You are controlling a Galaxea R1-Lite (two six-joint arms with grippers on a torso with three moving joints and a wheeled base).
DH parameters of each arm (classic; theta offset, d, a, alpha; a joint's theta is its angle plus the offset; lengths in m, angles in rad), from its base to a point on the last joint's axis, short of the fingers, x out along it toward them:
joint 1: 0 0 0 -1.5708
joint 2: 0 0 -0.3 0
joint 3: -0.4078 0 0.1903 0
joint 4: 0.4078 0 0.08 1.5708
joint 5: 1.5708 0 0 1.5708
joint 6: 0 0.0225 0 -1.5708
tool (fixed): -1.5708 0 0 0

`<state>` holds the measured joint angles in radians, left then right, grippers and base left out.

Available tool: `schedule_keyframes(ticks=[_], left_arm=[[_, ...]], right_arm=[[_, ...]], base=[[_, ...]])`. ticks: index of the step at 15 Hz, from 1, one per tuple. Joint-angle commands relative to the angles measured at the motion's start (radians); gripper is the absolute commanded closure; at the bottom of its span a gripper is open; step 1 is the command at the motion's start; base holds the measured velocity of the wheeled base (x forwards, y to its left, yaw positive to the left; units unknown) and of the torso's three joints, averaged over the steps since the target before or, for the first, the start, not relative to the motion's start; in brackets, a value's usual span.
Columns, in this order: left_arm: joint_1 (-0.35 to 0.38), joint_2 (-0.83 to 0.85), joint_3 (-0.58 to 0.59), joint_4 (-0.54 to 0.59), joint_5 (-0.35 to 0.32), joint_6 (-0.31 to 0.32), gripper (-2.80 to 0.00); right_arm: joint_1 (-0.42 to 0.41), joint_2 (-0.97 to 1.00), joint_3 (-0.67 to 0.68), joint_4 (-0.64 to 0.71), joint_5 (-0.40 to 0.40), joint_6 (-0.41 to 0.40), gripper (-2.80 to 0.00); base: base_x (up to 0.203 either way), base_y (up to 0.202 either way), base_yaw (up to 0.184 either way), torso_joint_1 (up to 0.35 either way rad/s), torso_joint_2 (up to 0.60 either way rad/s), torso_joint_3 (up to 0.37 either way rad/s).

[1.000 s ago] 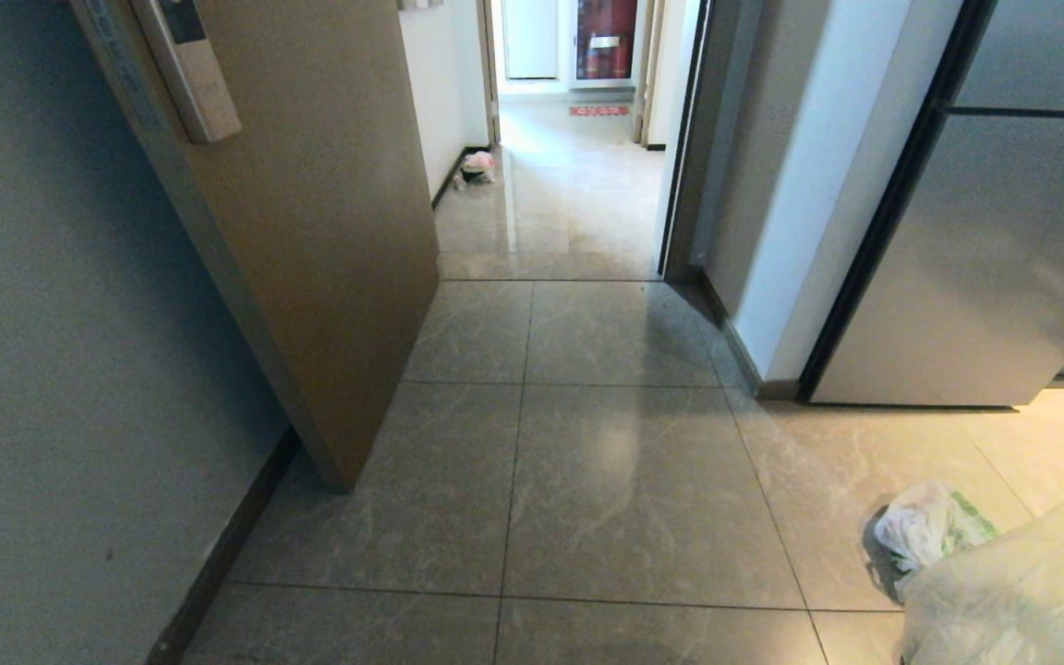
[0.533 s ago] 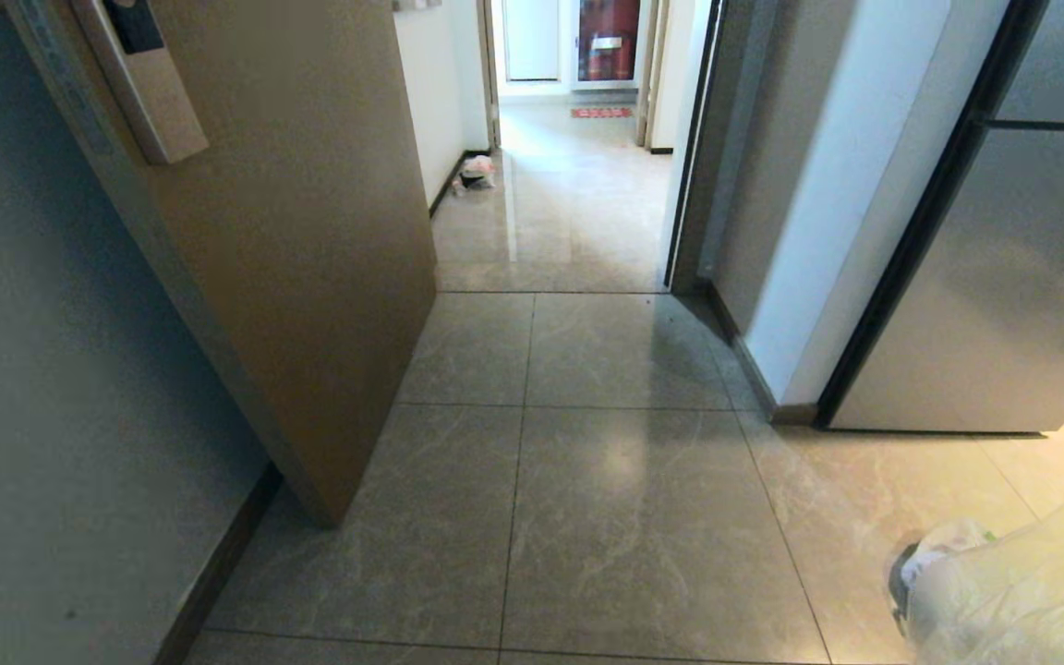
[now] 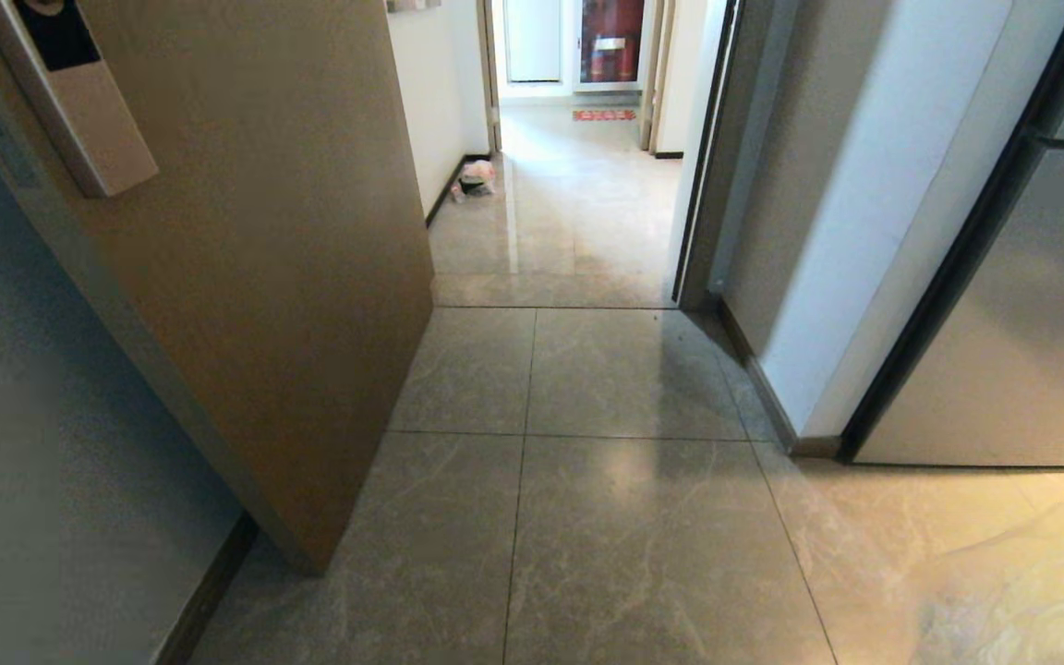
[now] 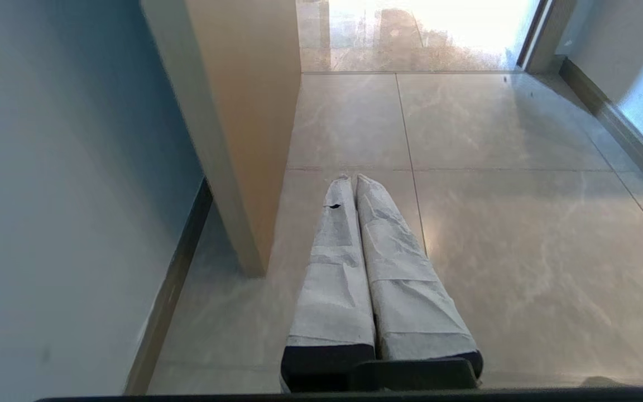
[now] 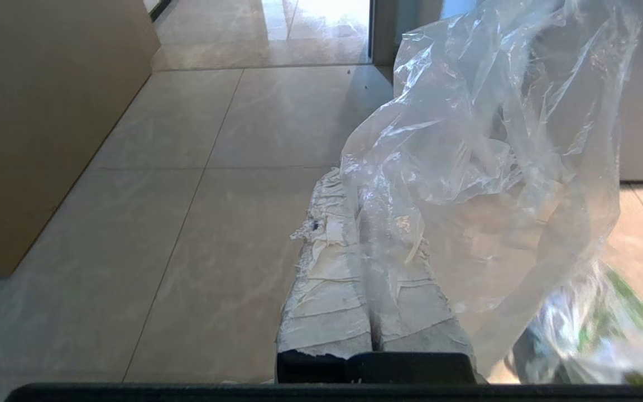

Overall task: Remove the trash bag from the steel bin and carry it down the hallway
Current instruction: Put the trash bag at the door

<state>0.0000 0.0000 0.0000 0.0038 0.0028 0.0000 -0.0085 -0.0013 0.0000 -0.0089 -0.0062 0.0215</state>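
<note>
At nine o'clock from where the robot faces, a brown door (image 3: 246,277) stands swung inward, its leading edge reaching toward the middle of the floor, with a silver lock plate (image 3: 70,111) high on it. The left gripper (image 4: 352,181) hangs in front of that door's lower corner, its two tape-wrapped fingers (image 4: 335,245) pressed together on nothing, pointing toward twelve.

Dead ahead at twelve o'clock lies the hallway (image 3: 569,203), a glossy tiled run that narrows past the doorframe to a small red mat (image 3: 603,114) at its far end. A little bundle of rubbish (image 3: 477,175) sits against the white wall at about eleven, well down the passage.

At one to two o'clock a white wall corner (image 3: 864,231) juts out, with a grey cabinet face (image 3: 1031,323) beyond it.

The right gripper (image 5: 355,187) is clamped tight on the trash bag (image 5: 489,167); the clear crinkled film billows up from its wrapped fingers (image 5: 330,290) and drapes off toward three o'clock. In the head view the bag shows only at four to five o'clock, in the lower corner. Something with green print shows blurred through the film low down. The steel bin is not visible.

So the bag rides on the right side, and the gap between door edge and wall corner runs straight along twelve. My guess is that the drive ahead depends on keeping the bag clear of that right-hand corner.
</note>
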Motion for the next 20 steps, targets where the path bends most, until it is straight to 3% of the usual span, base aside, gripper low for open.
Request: schedule_keyframes(ticks=[1, 20], left_arm=[[0.000, 0.000, 0.000, 0.001, 0.000, -0.002, 0.00], [0.000, 0.000, 0.000, 0.001, 0.000, -0.001, 0.00]], right_arm=[[0.001, 0.001, 0.002, 0.000, 0.000, 0.000, 0.00], [0.001, 0.001, 0.002, 0.000, 0.000, 0.000, 0.00]], base=[[0.189, 0.000, 0.003, 0.000, 0.00, 0.006], [0.192, 0.000, 0.001, 0.003, 0.00, 0.003]])
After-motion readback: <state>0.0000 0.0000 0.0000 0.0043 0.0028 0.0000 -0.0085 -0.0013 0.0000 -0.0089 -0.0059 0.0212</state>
